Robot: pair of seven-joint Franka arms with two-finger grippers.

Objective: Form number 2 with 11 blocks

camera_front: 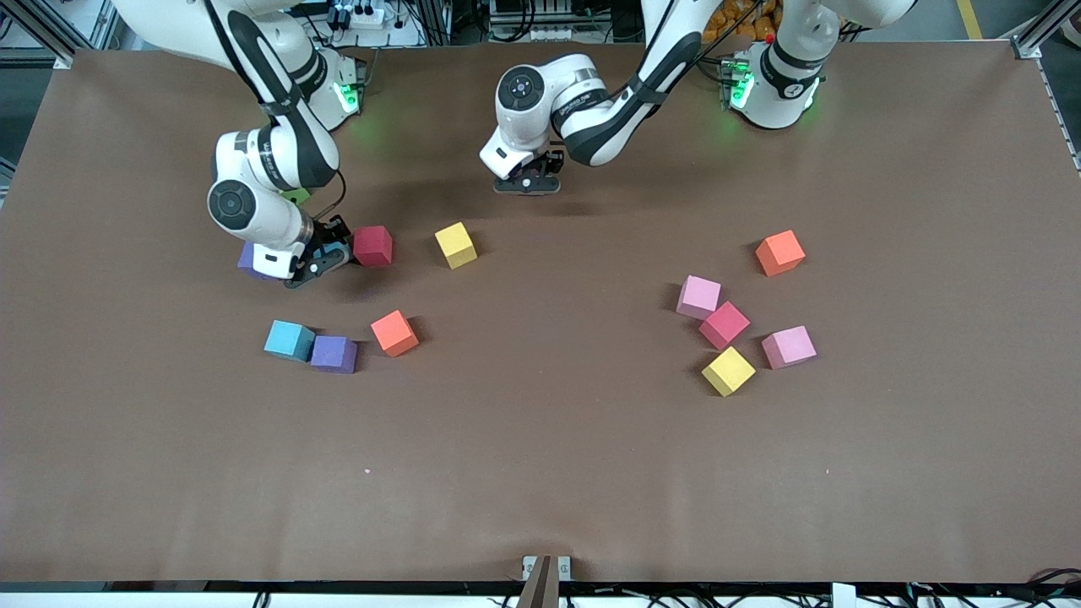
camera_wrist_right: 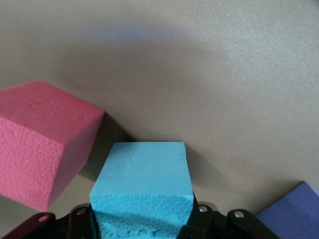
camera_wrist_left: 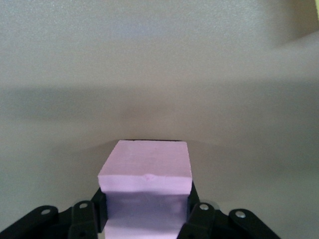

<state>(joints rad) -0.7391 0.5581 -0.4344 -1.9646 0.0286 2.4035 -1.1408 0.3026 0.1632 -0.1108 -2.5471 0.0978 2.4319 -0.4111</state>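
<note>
Left gripper (camera_front: 528,184), low near the base-side edge of the worktop (camera_front: 540,473) at mid-length: jaws clamped on a pink block (camera_wrist_left: 145,167). Right gripper (camera_front: 319,260), toward the right arm's end: jaws pressed against a blue block (camera_wrist_right: 142,172), between a red block (camera_front: 372,246) and a purple block (camera_front: 250,260). Arm lettering unreadable.

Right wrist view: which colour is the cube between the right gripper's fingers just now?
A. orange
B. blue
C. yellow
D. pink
B: a blue cube sits between the fingers of the right gripper, with a red cube close beside it; the pink cube is the one in the left gripper.
</note>
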